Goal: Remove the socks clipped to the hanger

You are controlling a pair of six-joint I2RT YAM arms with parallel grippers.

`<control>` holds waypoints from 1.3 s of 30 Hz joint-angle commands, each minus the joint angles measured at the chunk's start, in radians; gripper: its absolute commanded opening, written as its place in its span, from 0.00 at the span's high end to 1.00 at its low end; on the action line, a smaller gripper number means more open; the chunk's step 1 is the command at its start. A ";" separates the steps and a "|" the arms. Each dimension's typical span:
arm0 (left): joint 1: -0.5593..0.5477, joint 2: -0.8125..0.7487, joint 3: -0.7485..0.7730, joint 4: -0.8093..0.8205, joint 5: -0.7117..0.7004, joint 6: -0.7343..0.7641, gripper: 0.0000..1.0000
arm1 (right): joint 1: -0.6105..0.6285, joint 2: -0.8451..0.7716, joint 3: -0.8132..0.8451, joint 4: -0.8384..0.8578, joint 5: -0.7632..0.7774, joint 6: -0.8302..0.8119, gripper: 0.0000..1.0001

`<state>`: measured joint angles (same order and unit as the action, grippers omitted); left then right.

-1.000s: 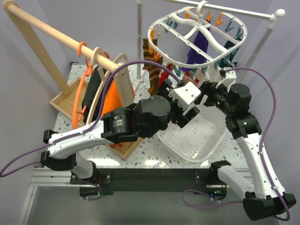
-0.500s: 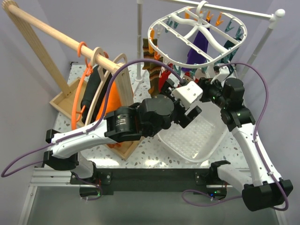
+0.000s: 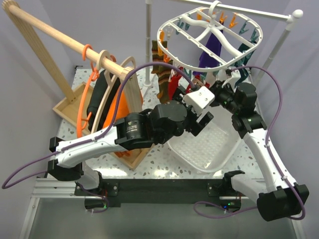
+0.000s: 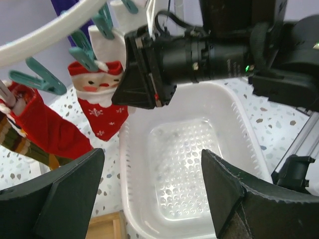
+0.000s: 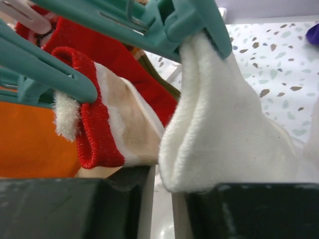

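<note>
Nearest me, the left gripper hangs over the white basket with its fingers spread wide and nothing between them. Its wrist camera looks up past the basket to the hanger, where a Santa sock and a red sock dangle from teal clips.

The right gripper is just beyond, right up against the socks. Only its own camera shows the fingertips, which are drawn close with a thin slit between them. The hem of a white sock rests on top of the right finger. That sock is held above by a teal clip. I cannot tell whether the fingers are pinching it. The left wrist view shows this gripper only as a black wedge beside the Santa sock.

From overhead, only the left gripper's fingers can be seen, since the right fingertips are hidden behind the left gripper. That view also shows the far socks, a striped sock and a purple sock, both clipped.
</note>
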<state>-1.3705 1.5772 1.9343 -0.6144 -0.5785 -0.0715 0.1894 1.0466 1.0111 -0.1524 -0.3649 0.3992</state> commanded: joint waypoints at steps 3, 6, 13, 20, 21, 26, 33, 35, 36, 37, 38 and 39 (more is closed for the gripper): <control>0.017 -0.083 -0.139 0.093 0.008 -0.044 0.16 | 0.002 -0.074 0.144 -0.071 -0.104 0.104 0.91; 0.022 -0.115 -0.201 0.137 0.009 -0.056 0.14 | 0.001 -0.086 0.237 -0.209 -0.094 0.119 1.00; 0.030 -0.177 -0.329 0.261 -0.006 -0.094 0.07 | -0.001 -0.076 0.326 -0.323 -0.181 0.239 1.00; 0.040 -0.204 -0.408 0.381 0.012 -0.177 0.00 | -0.001 -0.099 0.371 -0.355 -0.212 0.348 1.00; 0.042 -0.200 -0.408 0.387 0.014 -0.185 0.00 | 0.001 -0.100 0.377 -0.357 -0.213 0.360 1.00; 0.047 -0.122 -0.351 0.340 -0.090 -0.232 0.00 | 0.001 -0.114 0.359 -0.306 -0.240 0.467 1.00; 0.070 -0.102 -0.400 0.413 -0.038 -0.249 0.13 | 0.001 -0.137 0.331 -0.262 -0.216 0.549 1.00; 0.073 -0.095 -0.399 0.427 -0.037 -0.246 0.17 | -0.001 -0.141 0.328 -0.262 -0.224 0.561 1.00; 0.076 -0.094 -0.394 0.423 -0.037 -0.241 0.25 | 0.001 -0.142 0.328 -0.268 -0.226 0.561 1.00; 0.080 -0.086 -0.385 0.423 -0.034 -0.228 0.30 | 0.001 -0.143 0.331 -0.276 -0.227 0.567 1.00; 0.082 -0.085 -0.380 0.421 -0.031 -0.218 0.36 | 0.001 -0.146 0.331 -0.279 -0.227 0.569 1.00; 0.083 -0.085 -0.377 0.417 -0.027 -0.215 0.48 | 0.002 -0.146 0.330 -0.277 -0.230 0.570 1.00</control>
<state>-1.3003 1.4940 1.5330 -0.2638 -0.6144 -0.2958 0.1894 0.9150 1.3384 -0.4698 -0.5682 0.9241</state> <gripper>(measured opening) 0.671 0.030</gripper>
